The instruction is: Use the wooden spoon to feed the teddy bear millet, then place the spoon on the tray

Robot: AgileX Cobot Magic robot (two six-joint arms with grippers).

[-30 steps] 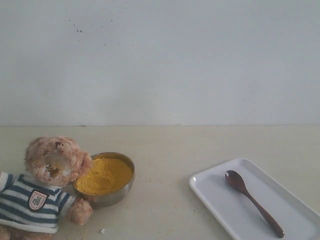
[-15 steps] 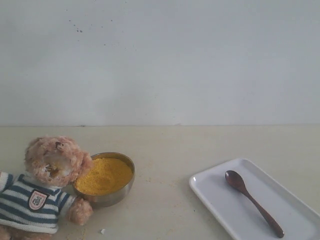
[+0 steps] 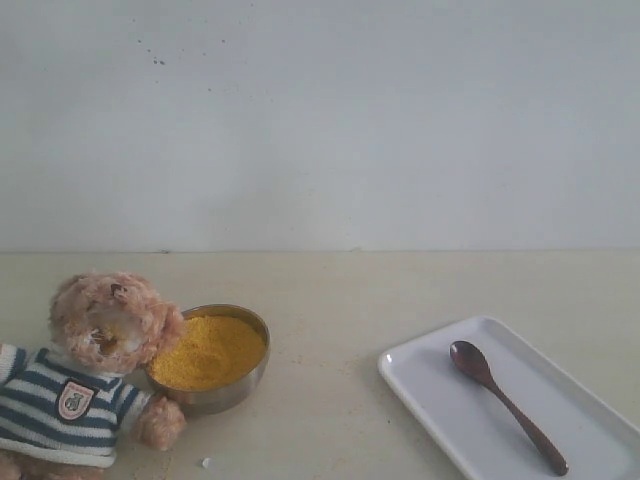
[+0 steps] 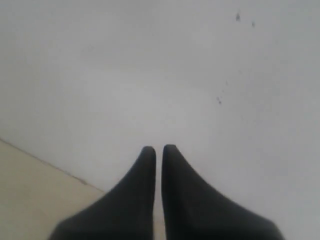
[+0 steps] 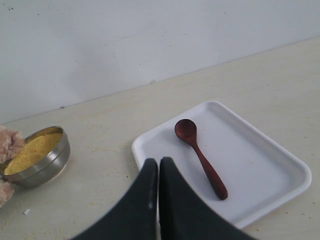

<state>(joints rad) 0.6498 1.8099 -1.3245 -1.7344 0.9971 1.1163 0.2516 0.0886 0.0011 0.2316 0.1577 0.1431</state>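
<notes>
The teddy bear (image 3: pixel 85 375) in a striped shirt sits at the front left, its head leaning against a steel bowl of yellow millet (image 3: pixel 210 350). The bowl of millet (image 5: pixel 32 152) shows in the right wrist view too. The dark wooden spoon (image 3: pixel 507 404) lies alone on the white tray (image 3: pixel 440 400) at the front right; in the right wrist view the spoon (image 5: pixel 200 157) rests on that tray (image 5: pixel 260 160). My right gripper (image 5: pixel 158 161) is shut and empty above the tray's near edge. My left gripper (image 4: pixel 158 148) is shut, empty, facing the wall. Neither arm shows in the exterior view.
A plain pale wall (image 3: pixel 320 120) backs the beige table (image 3: pixel 330 290). Scattered grains (image 3: pixel 205 462) lie on the table by the bear and bowl.
Nothing has moved in the exterior view.
</notes>
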